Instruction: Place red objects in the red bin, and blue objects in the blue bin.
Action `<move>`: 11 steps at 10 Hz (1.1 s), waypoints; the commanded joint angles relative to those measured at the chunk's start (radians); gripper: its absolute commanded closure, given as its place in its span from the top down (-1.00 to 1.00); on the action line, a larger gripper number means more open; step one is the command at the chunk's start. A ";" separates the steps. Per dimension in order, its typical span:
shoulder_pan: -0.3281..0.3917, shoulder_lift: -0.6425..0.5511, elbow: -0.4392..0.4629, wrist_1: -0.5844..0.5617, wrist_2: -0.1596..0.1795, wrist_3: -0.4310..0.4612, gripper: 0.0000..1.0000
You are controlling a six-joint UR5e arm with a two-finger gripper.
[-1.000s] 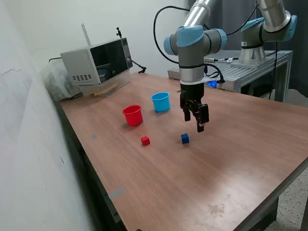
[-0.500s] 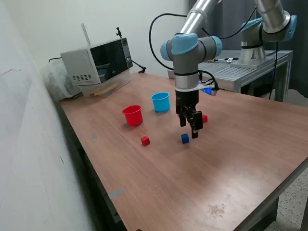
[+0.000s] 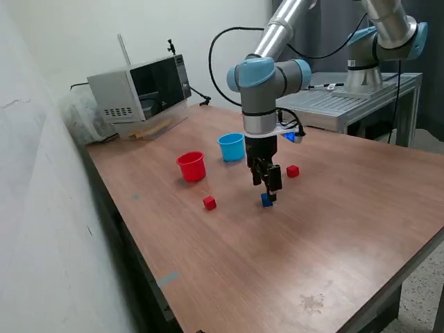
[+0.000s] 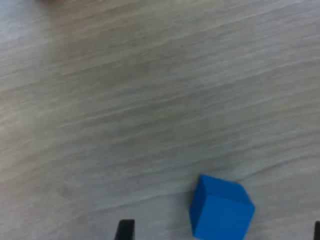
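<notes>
While the gripper (image 3: 267, 186) hangs low over the wooden table (image 3: 333, 229), its dark fingers point down just above 1 blue cube (image 3: 266, 200). In the wrist view that blue cube (image 4: 221, 208) sits flat on the wood, solid and matte, with crisp edges, between 2 dark fingertips (image 4: 124, 229) at the picture's edge. Fingers spread apart, 1 on each side of the cube, neither touching it.

Table surface: reddish-brown wood-grain laminate, smooth, with long fine streaks running across it in the wrist view.

Red cup (image 3: 191, 166): round, tapered, smooth plastic, open top, upright. Its inside shows only red wall from this angle; cannot tell whether anything lies within.

Light-blue cup (image 3: 232, 147): same shape and size, upright, just beside the red cup toward the exterior view's right. Contents cannot be told either.

1 red cube (image 3: 209, 202) lies on the bare wood in front of the red cup, well apart from the blue cube. 1 more red cube (image 3: 293, 171) lies near the gripper, on the exterior view's right of it. Both are small, solid, sharp-cornered and much smaller than the cups.

Only 1 blue cube is visible.

Far corner of the table: a boxy grey microwave (image 3: 140, 87) with a dark glass door.
</notes>
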 commanded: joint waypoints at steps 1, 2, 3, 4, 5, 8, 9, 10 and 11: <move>-0.006 0.001 0.003 -0.003 0.000 0.000 -1.00; -0.004 0.001 0.003 -0.006 0.000 0.000 -1.00; -0.004 0.001 0.003 -0.009 0.002 0.000 -1.00; -0.004 0.001 0.003 -0.009 0.003 0.000 -1.00; -0.004 0.001 0.003 -0.009 0.005 0.000 -1.00; 0.005 -0.006 0.003 0.002 0.008 -0.008 -1.00; 0.006 -0.022 0.005 0.002 0.008 -0.012 -1.00; 0.006 -0.058 0.005 0.003 0.008 -0.014 -1.00; 0.002 -0.095 0.005 0.006 0.005 -0.024 -1.00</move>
